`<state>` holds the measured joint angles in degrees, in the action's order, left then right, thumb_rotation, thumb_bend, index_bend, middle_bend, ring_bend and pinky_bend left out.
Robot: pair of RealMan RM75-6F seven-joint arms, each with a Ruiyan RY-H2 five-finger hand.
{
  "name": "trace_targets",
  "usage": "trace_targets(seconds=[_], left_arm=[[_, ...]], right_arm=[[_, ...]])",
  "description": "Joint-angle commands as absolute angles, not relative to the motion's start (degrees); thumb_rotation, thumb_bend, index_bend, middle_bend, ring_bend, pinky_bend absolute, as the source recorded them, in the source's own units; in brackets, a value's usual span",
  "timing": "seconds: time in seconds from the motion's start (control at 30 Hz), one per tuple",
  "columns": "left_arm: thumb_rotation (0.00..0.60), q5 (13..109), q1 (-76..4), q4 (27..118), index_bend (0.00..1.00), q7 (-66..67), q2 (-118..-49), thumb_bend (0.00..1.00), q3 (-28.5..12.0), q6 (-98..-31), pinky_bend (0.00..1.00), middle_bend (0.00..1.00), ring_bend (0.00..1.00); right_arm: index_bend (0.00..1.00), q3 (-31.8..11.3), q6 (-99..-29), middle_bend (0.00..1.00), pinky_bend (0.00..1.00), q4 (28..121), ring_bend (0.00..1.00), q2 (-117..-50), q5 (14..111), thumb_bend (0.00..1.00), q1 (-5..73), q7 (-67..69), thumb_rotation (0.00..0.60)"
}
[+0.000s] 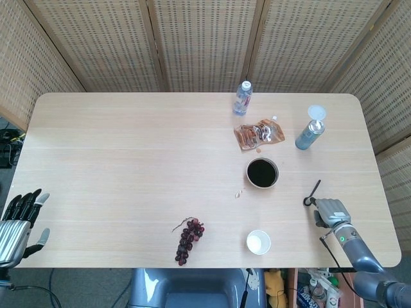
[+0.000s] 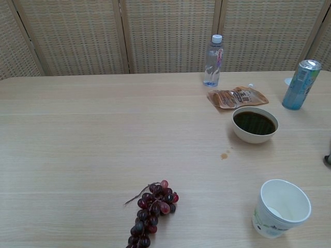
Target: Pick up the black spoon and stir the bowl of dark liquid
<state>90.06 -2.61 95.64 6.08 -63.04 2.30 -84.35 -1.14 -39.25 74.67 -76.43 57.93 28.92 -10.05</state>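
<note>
- One left hand (image 1: 19, 221) is seen at the far left of the head view, above the tabletop's (image 1: 128, 160) near left corner; its dark fingers are spread and nothing is held in it.
- One bunch of grapes (image 1: 187, 240) lies near the front edge of the tabletop, dark red and purple, with a thin stem pointing left.
- One small tan stain (image 2: 224, 155) is seen on the wood, just left of the bowl.
- One clear water bottle (image 1: 242, 97) with a white cap stands upright toward the back edge.
- One orange snack pouch (image 1: 258, 135) lies flat between the bottle and the bowl.
- One bowl (image 1: 262, 173) is counted, pale on the outside and filled with dark liquid; it stands right of centre, well apart from both hands.
- One white paper cup (image 1: 258, 242) stands upright near the front edge, in front of the bowl.
- One blue can (image 1: 309, 135) stands upright at the right, with a white disc just behind it.
- One black spoon (image 1: 312, 194) is counted: thin, dark, lying aslant with its handle pointing back and its lower end at the right hand's fingers.
- One right hand (image 1: 329, 212) rests near the right front of the tabletop, fingers curled at the spoon's end; whether the spoon is actually gripped cannot be told.
</note>
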Motion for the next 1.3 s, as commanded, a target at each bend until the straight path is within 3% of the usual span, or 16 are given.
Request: trace_targets(seconds=[0.03, 0.77, 1.3], left_arm=[[0.6, 90.04, -2.6, 95.62, 0.0, 6.09, -63.06, 0.44, 2.28, -84.37, 0.0, 0.0, 0.0], [0.6, 90.12, -2.74, 95.98, 0.0, 6.84, -63.26, 0.44, 2.38, -84.19, 0.0, 0.0, 0.0], [0.6, 89.72, -2.27, 96.27, 0.0, 7.15, -62.98, 0.44, 2.58, -84.51, 0.0, 0.0, 0.0]], right_arm=[[0.28, -1.0, -39.33, 0.97, 1.0, 74.68, 1.0, -76.5, 57.87, 0.92, 28.89, -10.14, 0.6], [0.28, 0.26, -43.71, 0.97, 1.0, 75.92, 1.0, -74.32, 59.36, 0.92, 27.71, -12.91, 0.6], [0.28, -1.88, -37.87, 0.97, 1.0, 68.33, 1.0, -76.73, 56.77, 0.92, 31.41, -12.19, 0.6]])
